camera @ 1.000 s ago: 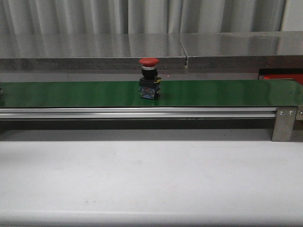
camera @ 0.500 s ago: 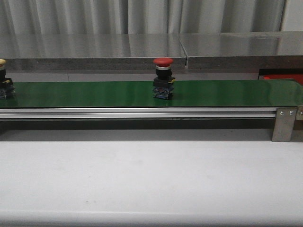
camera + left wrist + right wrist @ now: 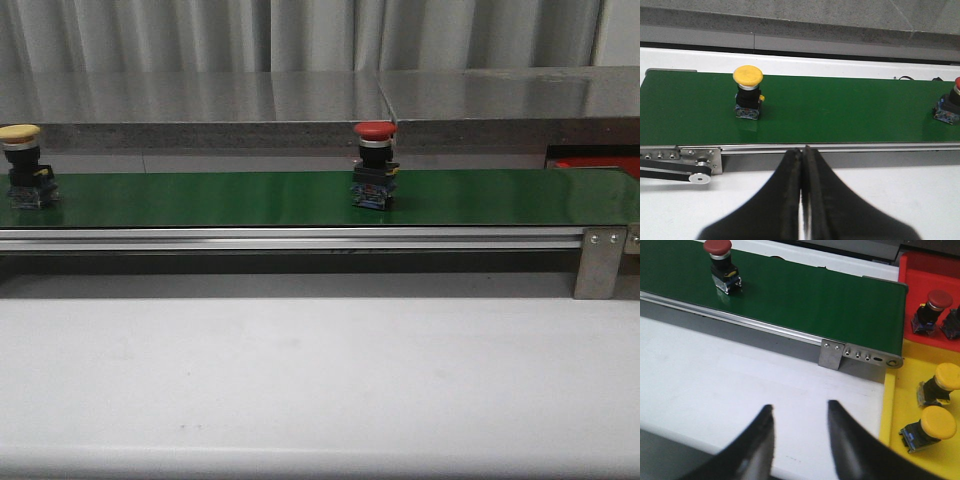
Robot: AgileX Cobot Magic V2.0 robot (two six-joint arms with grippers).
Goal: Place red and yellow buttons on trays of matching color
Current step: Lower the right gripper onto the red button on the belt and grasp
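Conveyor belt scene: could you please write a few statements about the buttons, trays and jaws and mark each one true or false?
1. A red button stands upright on the green belt. True.
2. The yellow button on the belt lies tipped over. False: it stands upright.
3. The left gripper has its jaws shut and empty. True.
4. The right gripper grips a button. False: its jaws are open and empty.
5. The yellow tray holds no buttons. False: two yellow ones lie there.

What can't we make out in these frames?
- Red tray: cut off by the right wrist view's edge; only a sliver shows in front view.
- Yellow tray: cut off at the right wrist edge, absent elsewhere.
- Red button: half cropped in left wrist view.
- Both grippers: outside front view.
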